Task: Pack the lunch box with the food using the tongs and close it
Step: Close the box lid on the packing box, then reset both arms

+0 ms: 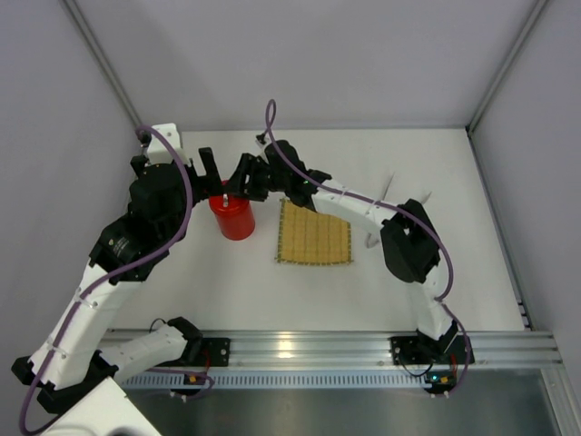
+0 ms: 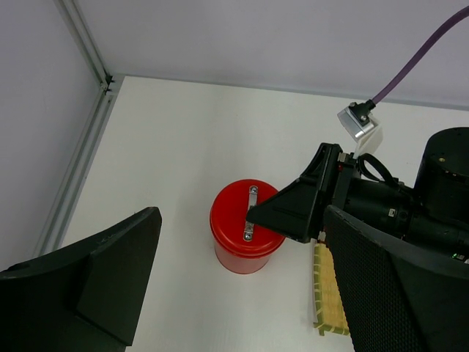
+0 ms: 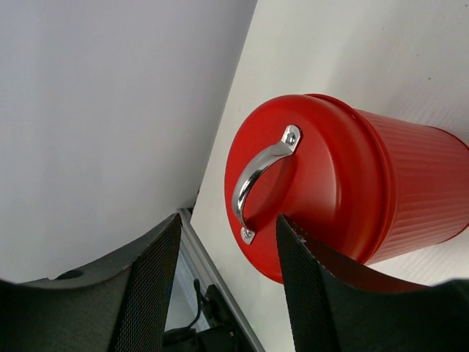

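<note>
Right gripper [image 3: 229,227] is half-spread and empty at the lunch box [image 1: 234,218], one finger against the rim of its seated lid [image 3: 322,161] beside the metal handle [image 3: 256,176], a pose that suits pressing the lid home or letting go. Left gripper [image 2: 240,214] hangs wide open above the lunch box, likely ready to steady it. The mat [image 1: 314,238] just right of the lunch box shows no food, so it seems packed.
</note>
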